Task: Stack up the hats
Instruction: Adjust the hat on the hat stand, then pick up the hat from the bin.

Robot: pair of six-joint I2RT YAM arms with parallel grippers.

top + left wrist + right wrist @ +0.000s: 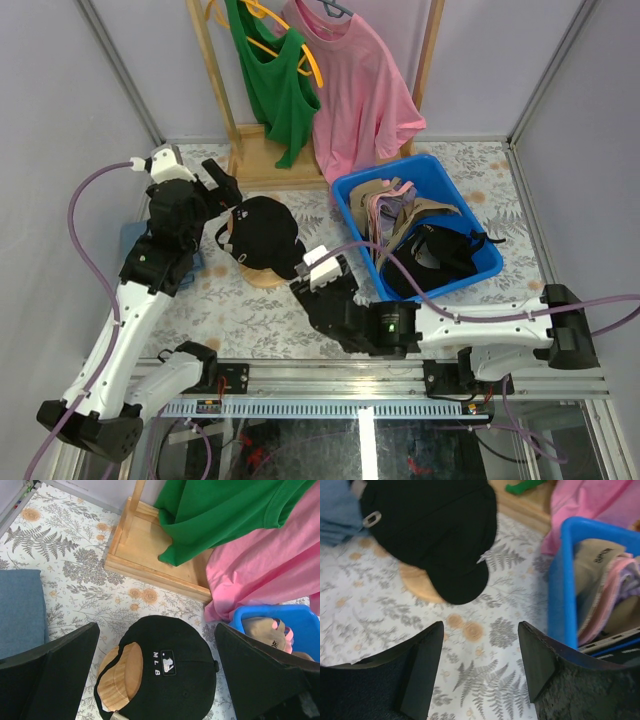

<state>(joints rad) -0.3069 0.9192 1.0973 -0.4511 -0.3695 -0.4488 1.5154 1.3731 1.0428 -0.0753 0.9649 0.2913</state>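
A black cap (262, 228) sits on a round wooden stand (262, 277) left of the middle of the floral-print surface (250, 310). Its crown covers most of the stand. In the left wrist view small white lettering shows on the cap's back, and pale wood shows through the opening there. The left tool (218, 185) hangs at about 10 o'clock of this cap. Its fingers are spread wide, one to each side of the cap and well clear of the fabric, with nothing between them. The right tool (305, 275) is at about 5 o'clock of the cap, well above the surface. Its fingers stand apart and hold nothing, and the right wrist view shows only bare print between them, with the cap's brim just ahead. At 3 o'clock of the stand is a blue bin (385, 170) with the other hats: a tan cap (375, 195), a pink cap (383, 215) and a lavender cap (420, 215) nested together toward its far side, and a second black cap (440, 255) at its near corner. A blue fabric item (20, 610) lies at 9 o'clock of the stand; whether it is a cap I cannot tell. At 12 o'clock a wooden rack base (265, 155) stands on the surface, with a green tank top (275, 80) and a pink T-shirt (350, 90) hanging above it.
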